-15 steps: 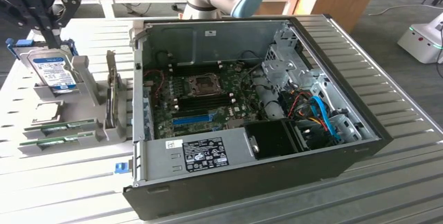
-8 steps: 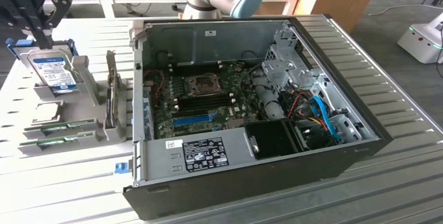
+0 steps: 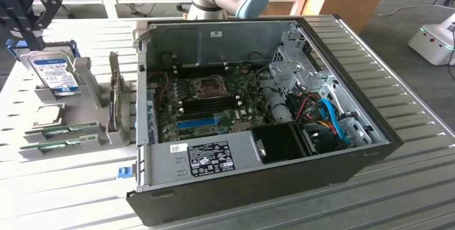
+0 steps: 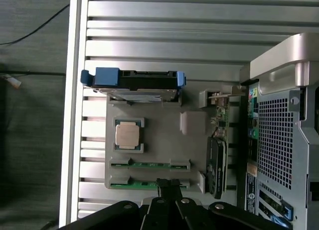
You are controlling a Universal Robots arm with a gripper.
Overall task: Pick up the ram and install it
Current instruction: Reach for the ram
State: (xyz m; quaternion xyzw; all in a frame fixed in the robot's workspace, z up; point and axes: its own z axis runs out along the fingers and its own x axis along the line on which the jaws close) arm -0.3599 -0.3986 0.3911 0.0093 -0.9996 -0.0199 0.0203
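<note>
Beside the open black and silver computer case (image 3: 284,182), on the exterior view's left, a grey moulded parts tray (image 4: 159,145) holds each component in its own recess, probably so that each sits at a known spot for grasping. Along the tray's near side 2 boards rest on edge in parallel slots, the nearer thin green ram stick (image 3: 58,145) and the farther ram stick (image 3: 69,130). Their thin edges face up, so fingers could close across a board. The black 2-finger gripper (image 4: 168,182) hangs well above the tray with its fingertips pressed together, holding nothing. The case lies with its side panel off, leaving the green motherboard (image 3: 213,102) facing up, which suits pushing a stick in from above
</note>
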